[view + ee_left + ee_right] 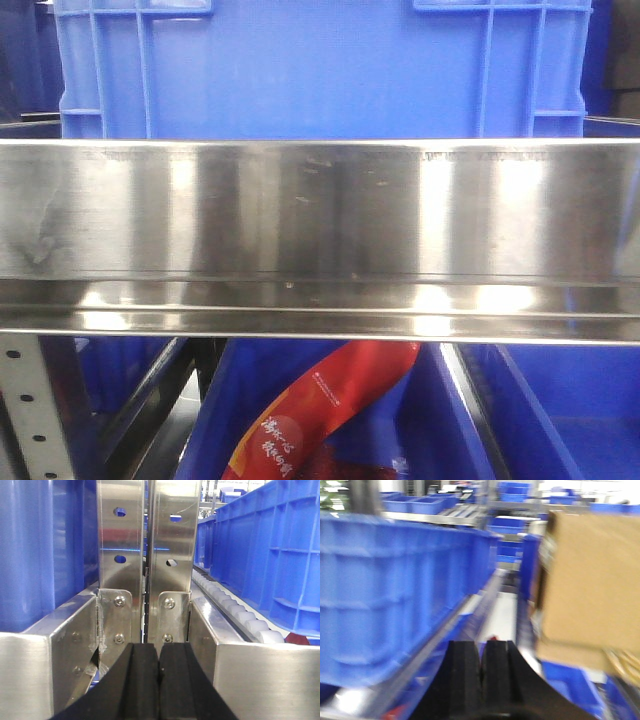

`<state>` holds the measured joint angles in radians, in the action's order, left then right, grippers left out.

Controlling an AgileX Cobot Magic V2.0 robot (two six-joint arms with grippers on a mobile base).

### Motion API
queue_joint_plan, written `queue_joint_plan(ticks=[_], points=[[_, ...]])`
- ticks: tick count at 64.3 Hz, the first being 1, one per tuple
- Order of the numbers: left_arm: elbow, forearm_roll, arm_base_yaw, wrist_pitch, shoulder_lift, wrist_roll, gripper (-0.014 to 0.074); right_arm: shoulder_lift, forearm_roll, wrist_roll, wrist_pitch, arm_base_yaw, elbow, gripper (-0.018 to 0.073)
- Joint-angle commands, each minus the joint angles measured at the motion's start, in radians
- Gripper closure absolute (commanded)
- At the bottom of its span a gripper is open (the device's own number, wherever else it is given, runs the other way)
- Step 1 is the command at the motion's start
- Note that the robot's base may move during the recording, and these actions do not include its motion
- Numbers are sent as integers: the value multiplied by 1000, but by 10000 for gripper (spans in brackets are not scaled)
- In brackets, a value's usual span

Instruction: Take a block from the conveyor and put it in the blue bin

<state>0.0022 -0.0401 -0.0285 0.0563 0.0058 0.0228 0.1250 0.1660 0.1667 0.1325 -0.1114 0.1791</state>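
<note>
Steel shelf rail (320, 215), blue bins (320, 65) | both grippers (159, 680) (481, 680) closed, empty | no block visible; next, find the conveyor.

A large blue plastic bin (320, 65) stood behind a brushed steel rail (320, 240); beneath the rail, a red printed packet (320, 410) lay in a lower blue crate (560, 420).

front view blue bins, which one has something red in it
The lower blue bin under the steel rail: a red packet lies inside. The upper bin shows only its wall.
</note>
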Motion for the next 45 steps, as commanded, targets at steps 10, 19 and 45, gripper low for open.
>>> queue_joint_plan(ticks=[10, 19, 45], points=[[-2, 2, 1, -21, -6, -8, 707, -125, -6, -8, -119, 83, -179, 721], [-2, 2, 1, -21, -6, -8, 707, -125, -6, -12, -117, 87, -179, 721], [-2, 2, 1, -21, -6, -8, 707, -125, -6, -12, -122, 87, -179, 721]])
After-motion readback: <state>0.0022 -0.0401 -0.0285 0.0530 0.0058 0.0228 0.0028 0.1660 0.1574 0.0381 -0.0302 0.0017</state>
